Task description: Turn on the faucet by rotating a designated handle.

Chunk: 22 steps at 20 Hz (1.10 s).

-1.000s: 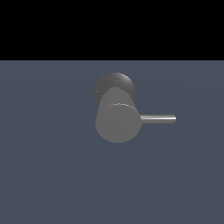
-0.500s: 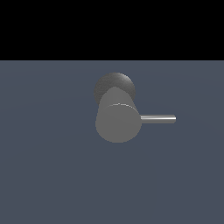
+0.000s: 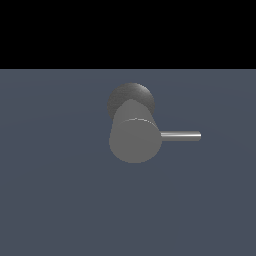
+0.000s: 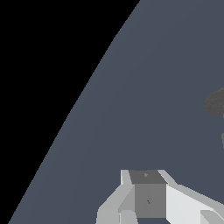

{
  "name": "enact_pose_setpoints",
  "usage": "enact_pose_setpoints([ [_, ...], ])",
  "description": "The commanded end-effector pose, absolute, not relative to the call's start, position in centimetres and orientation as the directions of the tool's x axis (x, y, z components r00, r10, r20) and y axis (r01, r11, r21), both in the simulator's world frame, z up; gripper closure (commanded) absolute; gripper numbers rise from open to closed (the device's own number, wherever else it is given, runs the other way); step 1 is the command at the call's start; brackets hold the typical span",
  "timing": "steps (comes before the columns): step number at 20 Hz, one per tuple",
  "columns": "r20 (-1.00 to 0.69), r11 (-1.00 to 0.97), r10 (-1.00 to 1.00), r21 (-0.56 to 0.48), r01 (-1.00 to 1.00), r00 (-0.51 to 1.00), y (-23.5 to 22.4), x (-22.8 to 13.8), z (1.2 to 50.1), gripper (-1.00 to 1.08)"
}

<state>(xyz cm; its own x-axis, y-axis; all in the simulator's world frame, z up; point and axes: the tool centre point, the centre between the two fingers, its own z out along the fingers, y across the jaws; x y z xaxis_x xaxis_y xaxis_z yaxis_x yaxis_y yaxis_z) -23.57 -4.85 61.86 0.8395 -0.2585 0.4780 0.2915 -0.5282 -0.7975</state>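
Observation:
The faucet (image 3: 135,141) is a matte grey stubby cylinder with a flat round face, and a darker dome (image 3: 131,99) sits behind it. Its handle (image 3: 180,135), a thin silver rod, sticks out level toward the exterior view's right. No arm or gripper appears in the exterior view. In the wrist view only a white and grey part of my gripper (image 4: 147,189) shows at the picture's edge, with nothing between or on its fingers. A dark grey bit of the faucet (image 4: 216,103) peeks in at that view's edge, well apart from the gripper. The frames do not show whether the jaws are open or shut.
The faucet stands on a flat blue-grey surface (image 3: 60,200). Its far edge meets a black background (image 3: 125,30). In the wrist view the same surface (image 4: 153,87) ends along a slanted edge against black.

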Motion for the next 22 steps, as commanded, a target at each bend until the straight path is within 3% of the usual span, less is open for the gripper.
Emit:
enact_pose_setpoints([
  [1, 0.491, -0.444, -0.329, -0.834, 0.327, 0.807, -7.0, -23.4, 63.1, 1.08],
  [12, 0.376, -0.062, -0.638, -0.895, 0.443, 0.672, -18.2, -22.3, 64.7, 1.08],
  [22, 0.06, 0.274, -0.816, -0.835, 0.477, 0.575, -28.8, -19.8, 59.4, 1.08],
])
